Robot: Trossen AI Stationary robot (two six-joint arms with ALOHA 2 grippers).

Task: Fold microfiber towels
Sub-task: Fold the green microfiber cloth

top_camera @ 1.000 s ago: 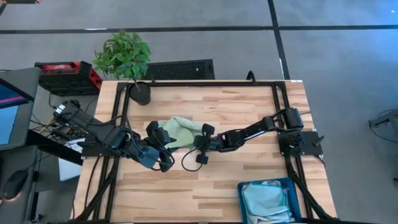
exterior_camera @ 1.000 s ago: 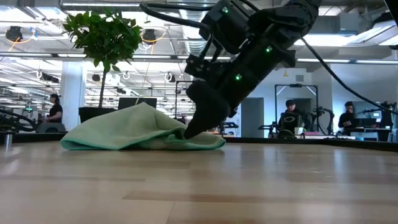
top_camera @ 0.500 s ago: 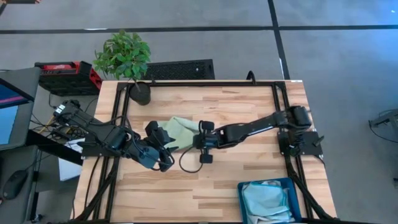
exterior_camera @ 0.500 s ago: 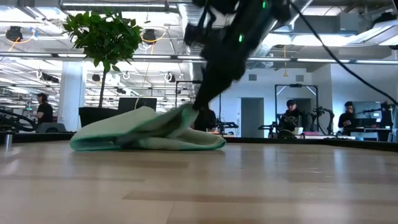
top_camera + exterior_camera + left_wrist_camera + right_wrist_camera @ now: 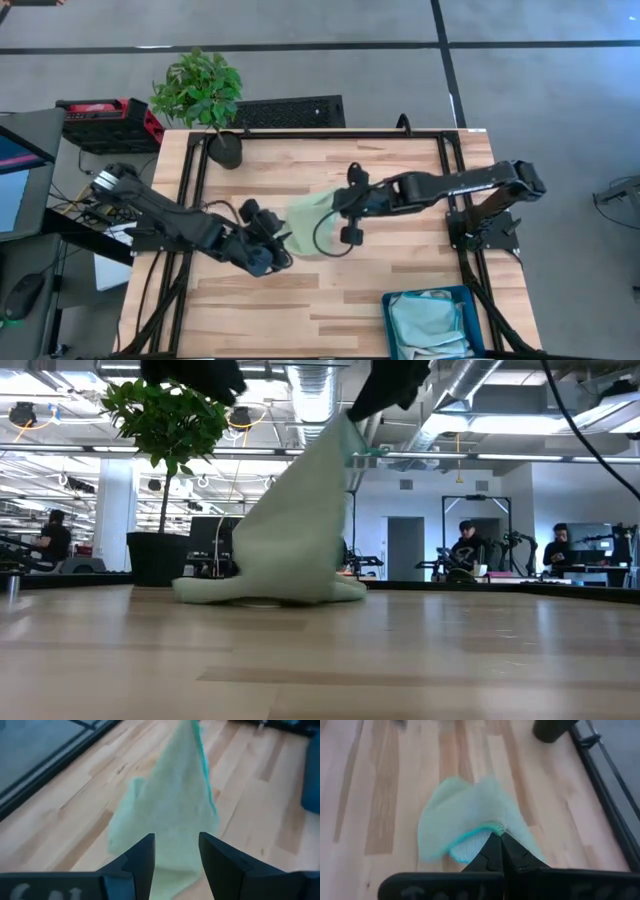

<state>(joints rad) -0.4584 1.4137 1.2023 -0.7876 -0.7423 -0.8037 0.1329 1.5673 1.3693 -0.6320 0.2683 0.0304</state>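
Observation:
A light green microfiber towel (image 5: 306, 220) hangs in a tall peak (image 5: 300, 510). Its lower part rests bunched on the wooden table (image 5: 270, 592). My right gripper (image 5: 496, 846) is shut on the towel's top, high over the table's middle (image 5: 343, 206). My left gripper (image 5: 176, 851) is open and hovers just left of the towel (image 5: 274, 243). It faces the hanging cloth (image 5: 170, 805), with nothing between its fingers. More towels lie in the teal bin (image 5: 430, 318). My right gripper pinches the towel's hemmed edge (image 5: 492, 829) between its two shut fingertips. It comes slanting down from the table's right side. The cloth hangs below the fingers in a drawn-up cone, and its bottom folds (image 5: 265, 590) still lie on the table.
A potted plant (image 5: 205, 95) stands at the table's far left corner. The teal bin sits at the near right edge. Bare wood lies in front of and to the right of the towel. People sit and stand in the room behind the table (image 5: 465, 550).
My right gripper, shut on the towel's edge, has risen steeply and drawn a little toward the far right. The towel went from a low heap to a tall hanging peak, with its lower part still on the table. My left gripper has sunk toward the towel, still open.

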